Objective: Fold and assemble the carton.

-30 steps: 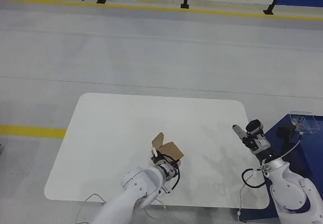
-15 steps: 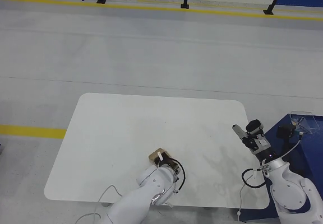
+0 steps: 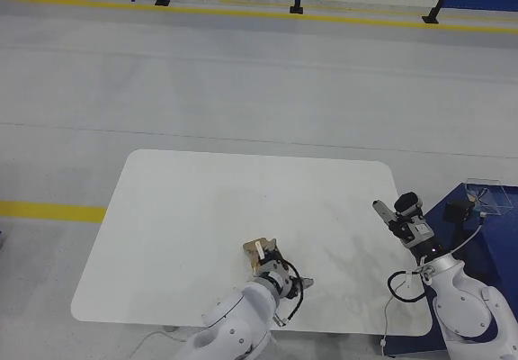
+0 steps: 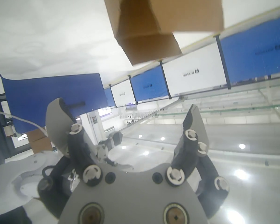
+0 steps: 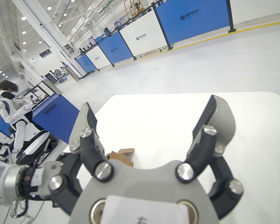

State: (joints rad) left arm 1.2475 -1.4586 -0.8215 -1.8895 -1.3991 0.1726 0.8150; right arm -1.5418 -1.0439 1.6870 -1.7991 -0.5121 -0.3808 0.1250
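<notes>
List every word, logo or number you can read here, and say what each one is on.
Carton: no print visible.
Blue and white partition panels: a logo and word mark on each; it is a brand name, so not quoted.
White label on the base of the right gripper: cut off by the picture's edge, unreadable.
Table: none.

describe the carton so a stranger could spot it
Look at the white rounded-corner table. Near the middle of its edge closest to the robot, by the open left hand, lies a small brown cardboard carton. It alone is brown against the white top.
</notes>
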